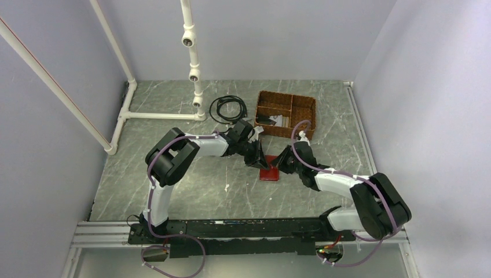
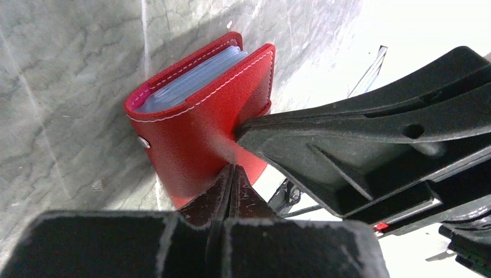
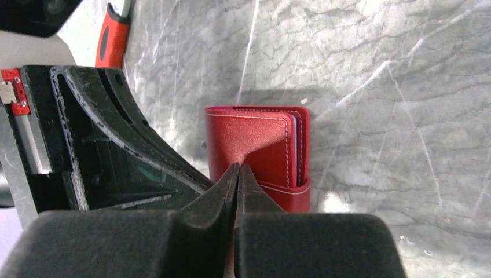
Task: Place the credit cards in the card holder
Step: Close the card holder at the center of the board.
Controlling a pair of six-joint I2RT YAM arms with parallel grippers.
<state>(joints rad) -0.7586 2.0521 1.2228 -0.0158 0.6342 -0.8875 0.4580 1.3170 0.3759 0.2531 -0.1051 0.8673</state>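
Note:
The card holder [image 1: 270,173] is a red leather wallet lying folded shut on the marble table between both grippers. In the left wrist view the holder [image 2: 197,127] shows a snap stud and pale blue-grey card edges [image 2: 191,81] between its covers. My left gripper [image 1: 259,159] is shut, its tips [image 2: 231,171] touching the cover. My right gripper [image 1: 279,165] is shut, and in its wrist view the tips [image 3: 238,169] press on the holder [image 3: 255,139]. Neither holds anything between its jaws. No loose credit cards show on the table.
A brown wicker divided basket [image 1: 307,107] stands behind the grippers, with pale and dark flat items [image 1: 273,120] in one compartment. A coiled black cable [image 1: 227,108] lies left of it. A white pipe frame [image 1: 194,75] stands at the back left.

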